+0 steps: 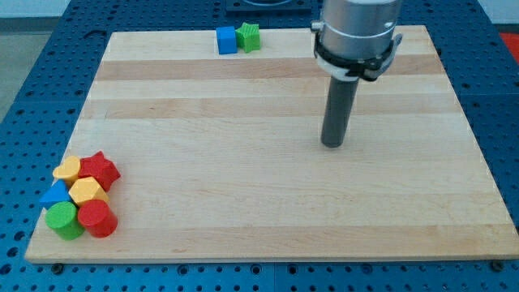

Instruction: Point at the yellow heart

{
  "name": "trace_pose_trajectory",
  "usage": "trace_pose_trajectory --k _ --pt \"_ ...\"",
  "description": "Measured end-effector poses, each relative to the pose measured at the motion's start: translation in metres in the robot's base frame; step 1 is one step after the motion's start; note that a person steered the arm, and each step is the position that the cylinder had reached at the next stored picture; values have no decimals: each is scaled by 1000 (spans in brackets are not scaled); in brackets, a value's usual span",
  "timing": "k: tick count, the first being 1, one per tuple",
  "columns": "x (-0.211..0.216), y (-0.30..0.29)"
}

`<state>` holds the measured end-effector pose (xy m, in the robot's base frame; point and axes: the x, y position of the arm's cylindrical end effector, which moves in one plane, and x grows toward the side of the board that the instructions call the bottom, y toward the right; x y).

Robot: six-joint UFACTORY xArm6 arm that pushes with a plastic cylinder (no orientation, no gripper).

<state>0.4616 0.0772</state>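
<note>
Camera view: the rod's lower end, recorded here as my tip [332, 144], is found on bare wood right of the bench [268, 195] centre, in the upper half, touching no block; no end effector is fitted, so no released, clenched or grasping state applies; the rod merely stands upright under its grey housing. The yellow heart [66, 169] is located at the view's lower left, at the top left of a tight cluster, touching the red star [100, 168] on its right; below these lie a blue block [54, 195] of unclear shape, a yellow hexagonal block [87, 191], a green cylinder [62, 220] and a red cylinder [96, 218]. A blue cube [226, 40] and a green block [250, 36] sit side by side at the top edge, well apart from the tip. The task is judged barely begun; the tip is well apart from the heart, and the whole crossing toward the lower left is left to be made. Open room is ample; the board between tip and cluster is unobstructed. The cluster is close to the left edge and the bottom corner; an approach from the view's top or upper right is judged to reach the heart most cleanly, though the adjoining star could be nudged; overshoot could push blocks off the edge.
</note>
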Motion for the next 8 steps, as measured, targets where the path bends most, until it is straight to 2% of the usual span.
trace_pose_trajectory --k 1,3,4,5,8 --pt "-9 -66" --pt "-24 -263" --pt "-16 -362" --pt "-12 -382" --pt "12 -382"
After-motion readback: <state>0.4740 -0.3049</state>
